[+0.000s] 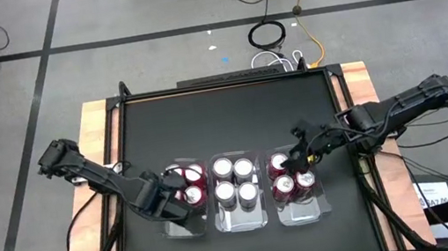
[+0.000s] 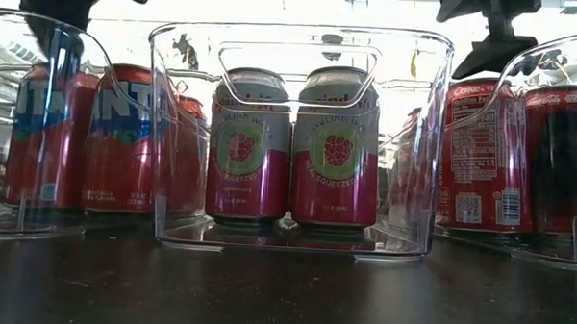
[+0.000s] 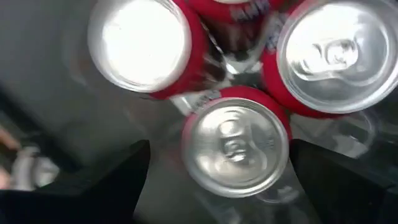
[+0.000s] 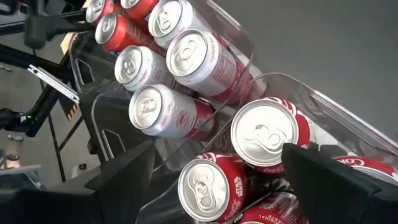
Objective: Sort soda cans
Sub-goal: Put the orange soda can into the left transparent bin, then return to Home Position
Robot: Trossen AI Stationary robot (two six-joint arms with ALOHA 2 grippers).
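Note:
Three clear trays sit side by side near the table's near edge. The left tray (image 1: 188, 229) holds red cans (image 2: 126, 137), the middle tray (image 1: 243, 221) holds silver-and-red cans (image 1: 234, 179) standing upright, and the right tray (image 1: 302, 213) holds red cola cans (image 1: 285, 186). My left gripper (image 1: 172, 195) hovers open over the left tray; in its wrist view its fingers stand on either side of one red can's silver top (image 3: 236, 146), with gaps showing. My right gripper (image 1: 302, 156) is open above the right tray, with nothing between its fingers.
The trays' clear walls (image 2: 165, 129) stand close around the cans. The far half of the black table top (image 1: 223, 117) lies bare. Wooden side rails (image 1: 99, 135) flank the table, and cables (image 1: 273, 34) lie on the floor beyond its far edge.

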